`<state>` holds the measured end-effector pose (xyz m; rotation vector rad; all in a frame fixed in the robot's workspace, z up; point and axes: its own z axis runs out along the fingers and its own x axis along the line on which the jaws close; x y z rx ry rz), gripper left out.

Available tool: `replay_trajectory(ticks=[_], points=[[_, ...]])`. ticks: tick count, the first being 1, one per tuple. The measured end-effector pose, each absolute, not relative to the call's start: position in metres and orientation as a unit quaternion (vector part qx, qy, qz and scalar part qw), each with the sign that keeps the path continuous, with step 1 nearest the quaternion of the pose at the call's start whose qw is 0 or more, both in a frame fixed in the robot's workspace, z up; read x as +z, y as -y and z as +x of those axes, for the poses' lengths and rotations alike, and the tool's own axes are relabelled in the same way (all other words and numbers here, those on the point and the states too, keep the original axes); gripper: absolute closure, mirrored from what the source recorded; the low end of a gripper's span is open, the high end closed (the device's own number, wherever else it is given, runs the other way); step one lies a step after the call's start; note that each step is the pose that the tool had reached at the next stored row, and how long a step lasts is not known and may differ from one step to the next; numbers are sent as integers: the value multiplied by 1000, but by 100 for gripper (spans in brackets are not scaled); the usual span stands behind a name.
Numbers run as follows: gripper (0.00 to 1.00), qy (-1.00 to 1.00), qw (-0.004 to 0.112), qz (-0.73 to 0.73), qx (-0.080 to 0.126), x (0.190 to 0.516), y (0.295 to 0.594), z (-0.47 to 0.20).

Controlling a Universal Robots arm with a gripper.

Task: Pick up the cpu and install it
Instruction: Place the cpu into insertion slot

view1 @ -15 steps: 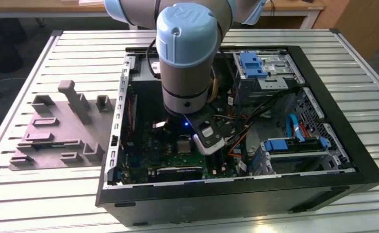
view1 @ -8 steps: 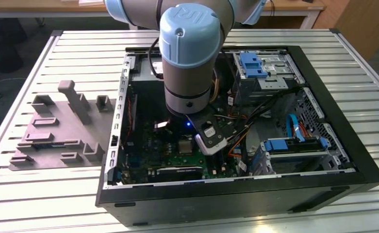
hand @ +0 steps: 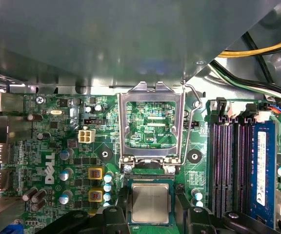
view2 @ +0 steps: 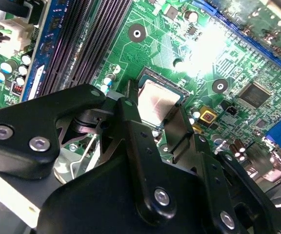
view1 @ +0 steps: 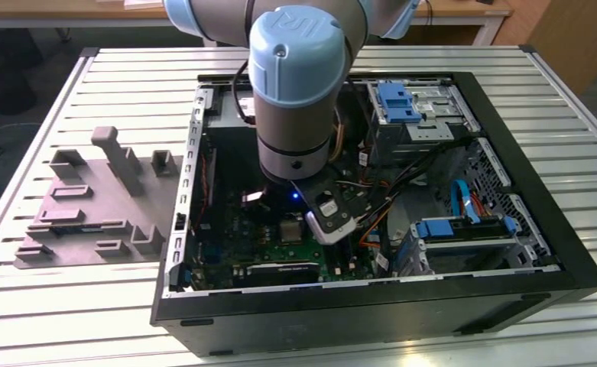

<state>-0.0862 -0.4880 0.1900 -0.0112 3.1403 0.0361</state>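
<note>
**Arm pose at the socket.** The arm (view1: 296, 92) reached steeply down from the far side into the open case (view1: 380, 302), its wrist nearly vertical over the board (hand: 57, 146). The gripper (hand: 150, 209) pointed at the board. Its jaws were closed on two opposite edges of the cpu (hand: 150, 201), with one of the fingers (view2: 130, 114) on each side. The cpu lay flat, metal top up, at the socket (view2: 166, 81), just beside the hinge of the raised frame (hand: 151, 92). Whether it was fully seated could not be told. A grey fixture (view1: 89, 218) lay on the table (view1: 543, 92), at the exterior view's left of the case.
</note>
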Motion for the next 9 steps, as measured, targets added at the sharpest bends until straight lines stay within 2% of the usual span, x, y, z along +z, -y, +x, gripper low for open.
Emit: replay_trajectory(ticks=[9], points=[[53,-1000,0,-4,11,189,488,-87]])
